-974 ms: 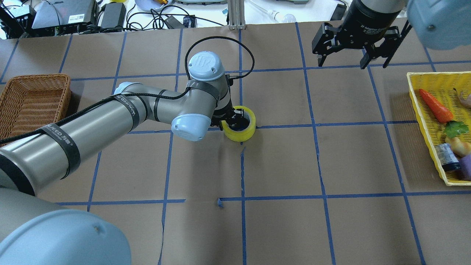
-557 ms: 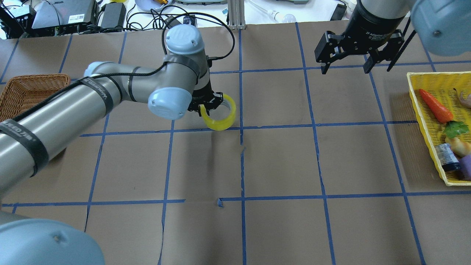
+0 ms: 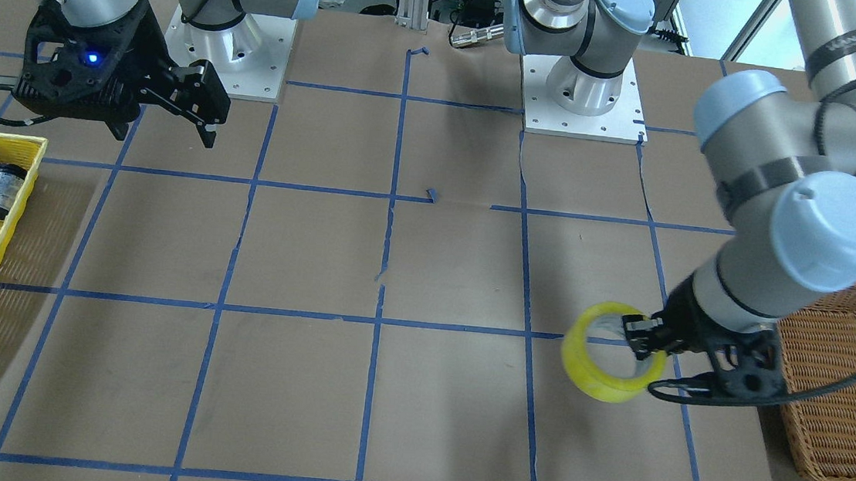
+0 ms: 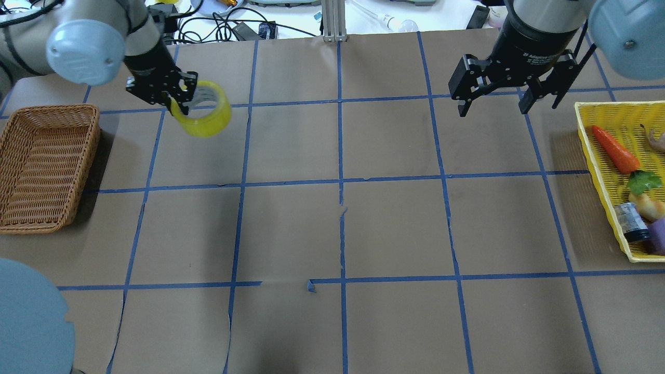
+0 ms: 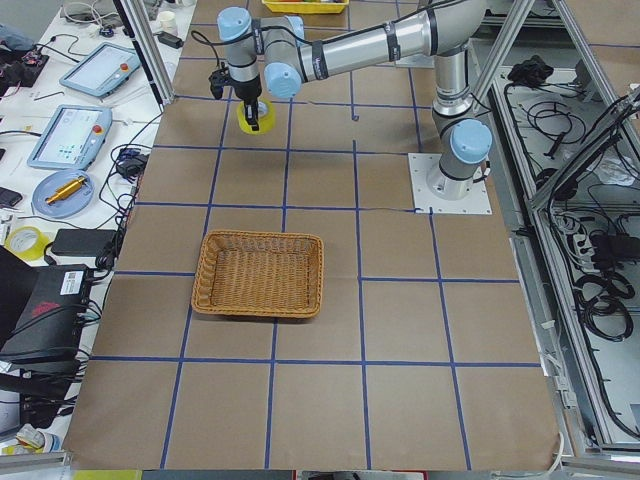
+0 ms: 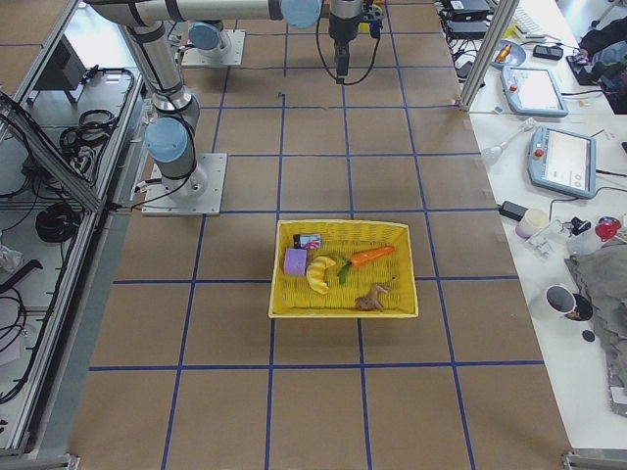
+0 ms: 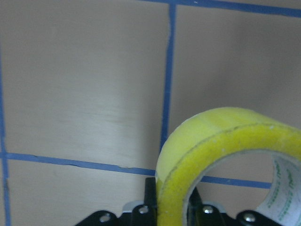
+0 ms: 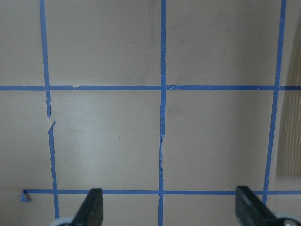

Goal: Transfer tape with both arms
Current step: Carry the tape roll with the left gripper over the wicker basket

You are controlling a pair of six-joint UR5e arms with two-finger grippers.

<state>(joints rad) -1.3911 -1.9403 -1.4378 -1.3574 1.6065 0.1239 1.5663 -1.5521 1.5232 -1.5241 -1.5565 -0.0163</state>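
Left wrist-mounted view showed the tape (image 7: 211, 136) nearest, lifted clear of the table (image 4: 395, 228). Its wall was pinched by the left gripper (image 4: 179, 101), one finger inside the core. I judged that one-sided hold the main risk: a quick swing could pivot or shed the roll. Near it lay the wicker basket (image 4: 57, 107). Well apart, the right gripper (image 4: 492, 104) hung spread wide, holding nothing. Letting go before the left one reached the wicker basket would drop the roll. Count: one tape, two grippers, one wicker basket, and one yellow tray (image 4: 599, 171) farthest.
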